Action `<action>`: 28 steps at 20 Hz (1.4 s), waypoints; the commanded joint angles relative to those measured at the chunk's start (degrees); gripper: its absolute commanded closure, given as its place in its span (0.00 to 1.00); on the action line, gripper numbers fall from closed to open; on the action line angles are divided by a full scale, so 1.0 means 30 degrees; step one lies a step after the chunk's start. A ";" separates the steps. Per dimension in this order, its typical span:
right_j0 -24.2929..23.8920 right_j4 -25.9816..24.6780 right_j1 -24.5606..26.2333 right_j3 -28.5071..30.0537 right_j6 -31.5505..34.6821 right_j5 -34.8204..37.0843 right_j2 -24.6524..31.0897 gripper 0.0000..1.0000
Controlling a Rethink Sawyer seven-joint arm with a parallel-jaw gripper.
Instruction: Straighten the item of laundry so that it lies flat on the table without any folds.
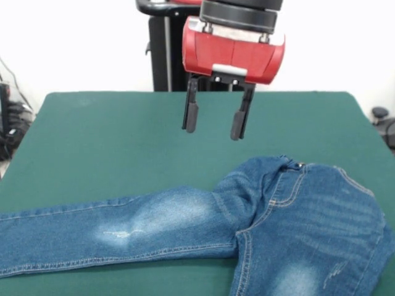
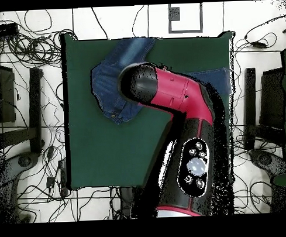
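White wall stands behind a broad green bench (image 1: 111, 142), and cables litter the floor around it in the overhead view. Blue jeans (image 1: 290, 222) lie at the bench's camera-side edge in the front view: one leg runs out flat toward the picture's left, while the seat and the other leg bunch at the right and pass out of the bottom of the picture. A ridge of cloth rises at the crotch where the two legs meet, and the waistband sits crumpled at the top of the heap.

Above this, the red arm's pincer (image 1: 215, 115) hangs clear of the denim, its two dark fingers (image 1: 192, 112) spread apart with nothing between them. In the overhead view the arm covers much of the garment, so the lie of the second leg cannot be told there.

To do this step well, I judge the pincer should descend on a single layer near the raised fold or waistband, pinching cloth only, not the bench cover. A low, slow drag away from the flat leg would likely open the bunch; lifting high risks new creases or dragging the jeans off the edge.
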 commanded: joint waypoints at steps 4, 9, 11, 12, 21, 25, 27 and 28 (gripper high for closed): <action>0.0240 0.0266 0.0899 0.4556 0.3797 -0.2526 0.3031 0.00; 0.0310 0.0709 0.0833 0.4684 0.4272 -0.2741 0.3070 0.00; 0.0401 0.0892 0.0929 0.4476 0.4406 -0.2412 0.2966 0.00; 0.0430 0.0998 0.0959 0.4406 0.4481 -0.2280 0.2939 0.00; 0.1231 0.1991 0.1097 0.3947 0.5785 -0.1172 0.2195 0.00; 0.1706 0.2276 0.1415 0.3595 0.6081 -0.1055 0.1772 0.00; 0.1844 0.2358 0.1550 0.3384 0.6025 -0.0955 0.1619 0.00; 0.1899 0.2387 0.1593 0.3326 0.5997 -0.0933 0.1555 0.00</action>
